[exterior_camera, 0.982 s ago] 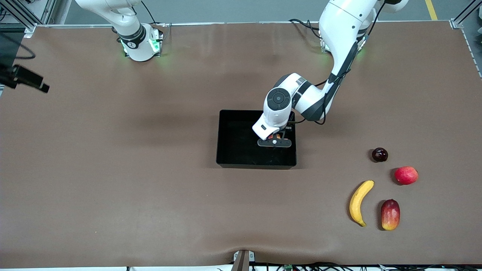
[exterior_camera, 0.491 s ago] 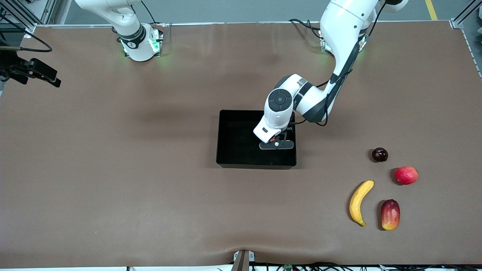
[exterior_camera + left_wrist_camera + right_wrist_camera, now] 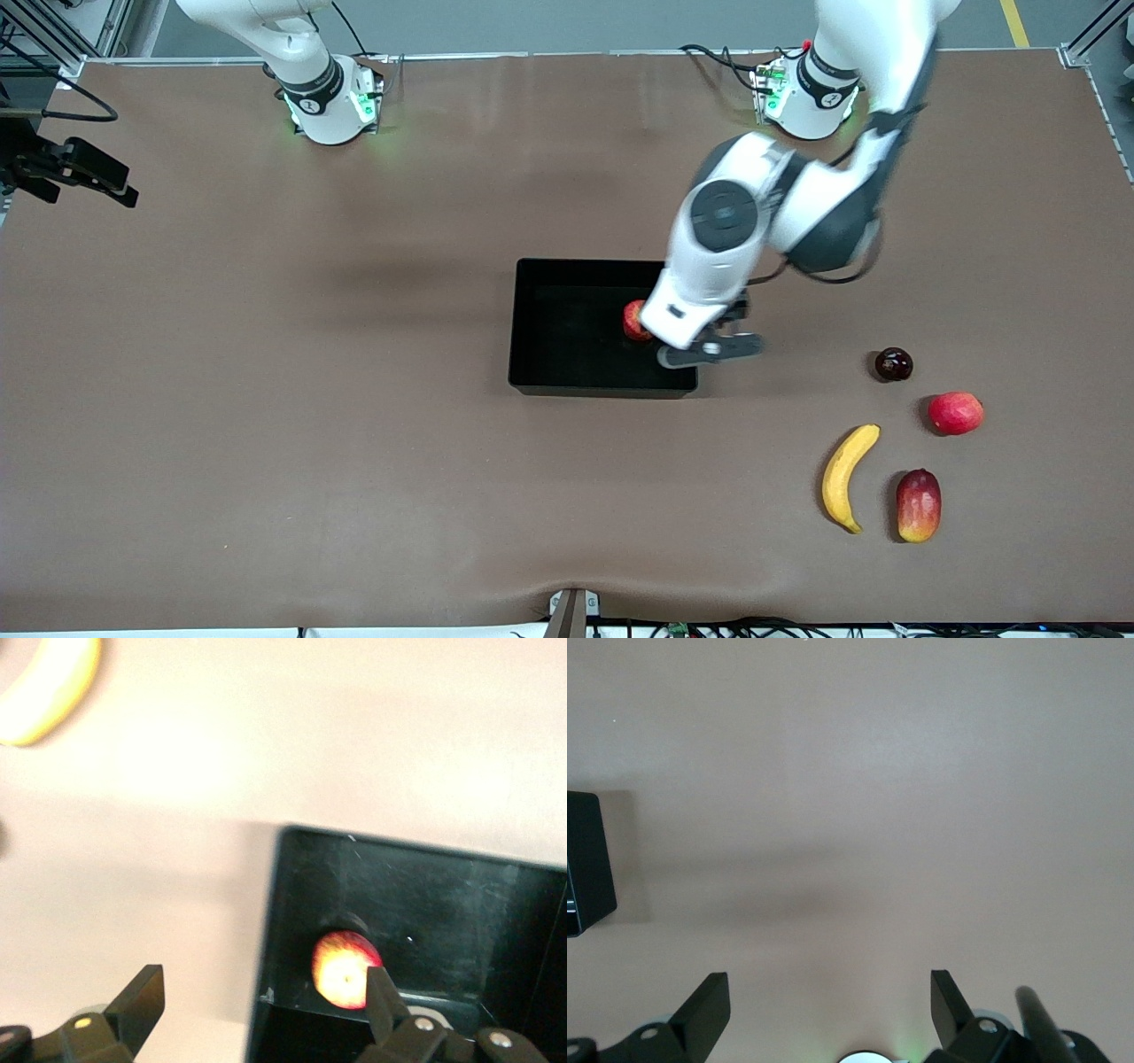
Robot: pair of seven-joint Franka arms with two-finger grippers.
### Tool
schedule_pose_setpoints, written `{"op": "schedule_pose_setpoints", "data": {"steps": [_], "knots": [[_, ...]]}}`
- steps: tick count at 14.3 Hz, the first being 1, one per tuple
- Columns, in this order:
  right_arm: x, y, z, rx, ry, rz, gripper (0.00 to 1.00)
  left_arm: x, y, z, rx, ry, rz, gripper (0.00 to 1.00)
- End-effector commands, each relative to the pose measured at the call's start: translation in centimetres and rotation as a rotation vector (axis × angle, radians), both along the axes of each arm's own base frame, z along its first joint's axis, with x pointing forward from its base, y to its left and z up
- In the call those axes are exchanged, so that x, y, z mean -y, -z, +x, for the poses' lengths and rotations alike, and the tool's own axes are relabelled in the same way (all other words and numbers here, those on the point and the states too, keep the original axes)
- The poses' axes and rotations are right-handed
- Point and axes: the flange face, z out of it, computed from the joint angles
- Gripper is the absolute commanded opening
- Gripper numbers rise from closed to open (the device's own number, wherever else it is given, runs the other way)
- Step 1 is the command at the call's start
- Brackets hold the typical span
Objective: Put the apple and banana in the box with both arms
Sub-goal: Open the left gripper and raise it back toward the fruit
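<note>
Apple lies in the box; left gripper and right gripper both gape wide, empty.

You are looking down on a wide table covered in a matte brown mat, evenly lit with soft shadows. A grey floor shows along its top edge, with a yellow line, metal frame posts at the corners, and cables below.
</note>
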Motion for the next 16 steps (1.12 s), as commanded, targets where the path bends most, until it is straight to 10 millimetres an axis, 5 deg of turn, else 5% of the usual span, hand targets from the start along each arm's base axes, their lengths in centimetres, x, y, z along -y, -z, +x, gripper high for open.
{"op": "schedule_pose_setpoints", "data": {"steps": [1, 8, 13, 16], "knots": [[1.0, -0.1, -0.4, 0.009, 0.000, -0.012, 1.00, -6.0, -3.4, 1.8, 0.001, 0.034, -0.017, 1.00], [1.4, 0.0, -0.5, 0.007, -0.026, 0.015, 1.00, -21.5, -9.6, 3.7, 0.008, 0.061, 0.007, 1.00], [1.1, -0.1, -0.5, 0.010, -0.032, 0.015, 1.00, -26.4, -15.2, 1.2, 0.027, 0.026, 0.012, 1.00], [1.5, 0.0, -0.6, 0.001, -0.023, 0.019, 1.00, -27.2, -17.9, -1.1, 0.020, 0.095, 0.014, 1.00]]}}
